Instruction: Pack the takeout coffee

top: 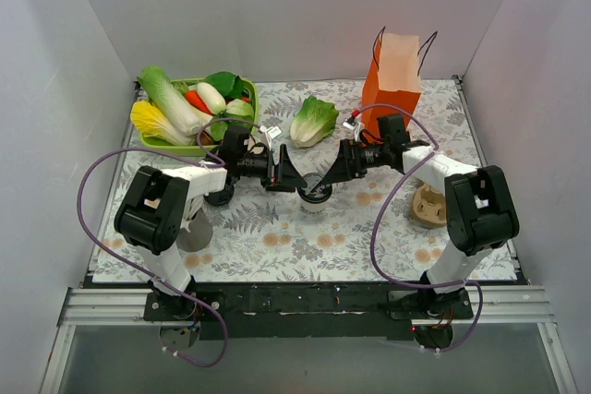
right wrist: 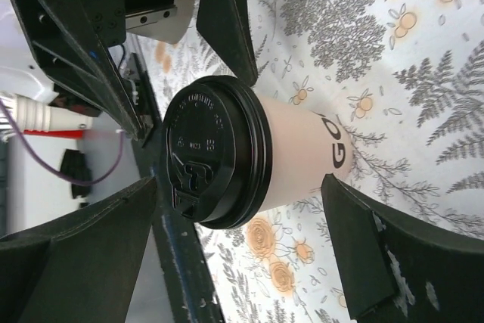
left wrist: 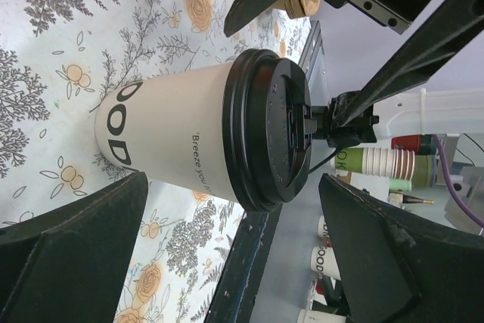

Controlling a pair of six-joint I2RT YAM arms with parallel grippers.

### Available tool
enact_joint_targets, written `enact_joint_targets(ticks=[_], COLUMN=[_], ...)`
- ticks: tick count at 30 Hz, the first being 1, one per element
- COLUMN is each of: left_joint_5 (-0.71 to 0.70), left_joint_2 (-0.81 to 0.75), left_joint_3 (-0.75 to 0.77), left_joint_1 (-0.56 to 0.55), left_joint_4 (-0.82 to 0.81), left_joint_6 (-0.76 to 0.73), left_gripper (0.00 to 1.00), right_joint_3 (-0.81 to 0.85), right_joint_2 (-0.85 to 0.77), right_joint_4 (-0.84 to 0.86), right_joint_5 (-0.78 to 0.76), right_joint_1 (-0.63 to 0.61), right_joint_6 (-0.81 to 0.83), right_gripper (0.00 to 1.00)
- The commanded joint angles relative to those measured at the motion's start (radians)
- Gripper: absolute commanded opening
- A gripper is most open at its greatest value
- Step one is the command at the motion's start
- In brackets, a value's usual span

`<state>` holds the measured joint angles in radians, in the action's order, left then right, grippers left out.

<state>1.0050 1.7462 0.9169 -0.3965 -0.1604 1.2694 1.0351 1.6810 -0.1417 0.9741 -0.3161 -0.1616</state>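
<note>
Orange paper bag [top: 391, 82] stands upright at the far right of the flowery cloth [top: 277, 239], and the coffee cup [top: 315, 195] sits out in the middle of the table, well apart from it, so I'd say the actual packing hasn't started. The black lid [top: 315, 190] is already on, so that part looks done. What's left, as I read it, is gripping the cup, carrying it over and lowering it into the bag. From the top view both arms fold in from their bases and reach toward the centre, forearms low and roughly level. The left gripper [top: 297, 182] points right and the right gripper [top: 331, 176] points left, nose to nose with the cup between them. A green tray [top: 162, 145] of vegetables sits far left, not involved. In the left wrist view the cup is upright on the cloth between that gripper's own fingers [left wrist: 72, 259]. They're spread wide with cloth showing on both sides, so nothing is grasped. The other gripper's black fingers crowd in from the opposite side, right by the lid. The right wrist view shows the same from the other end: fingers [right wrist: 393, 262] splayed apart, cup standing free between them, hand released and empty.
</note>
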Motion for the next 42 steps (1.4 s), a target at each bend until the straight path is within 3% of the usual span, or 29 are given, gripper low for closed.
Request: enact_joint_targets(ticks=[1, 8, 23, 32, 42], left_joint_5=[0.047, 0.055, 0.061, 0.116, 0.182], left_joint_2=[0.002, 0.041, 0.136, 0.177, 0.282], left_joint_3=[-0.01, -0.007, -0.027, -0.072, -0.076], left_joint_1=[-0.001, -0.001, -0.001, 0.022, 0.03], left_joint_4=[0.001, -0.022, -0.077, -0.198, -0.444], left_joint_6=[-0.005, 0.016, 0.062, 0.116, 0.241], left_gripper=[0.98, 0.98, 0.98, 0.95, 0.93], right_joint_3=[-0.036, -0.044, -0.07, -0.106, -0.095], right_joint_2=[0.025, 0.077, 0.203, 0.218, 0.261], right_joint_4=[0.16, 0.26, 0.283, 0.281, 0.226], right_joint_5=[0.118, 0.14, 0.1, 0.103, 0.094], right_joint_1=[0.012, 0.014, 0.012, 0.015, 0.014], right_joint_6=[-0.142, -0.253, -0.329, -0.334, -0.302], right_gripper=[0.96, 0.96, 0.94, 0.93, 0.93])
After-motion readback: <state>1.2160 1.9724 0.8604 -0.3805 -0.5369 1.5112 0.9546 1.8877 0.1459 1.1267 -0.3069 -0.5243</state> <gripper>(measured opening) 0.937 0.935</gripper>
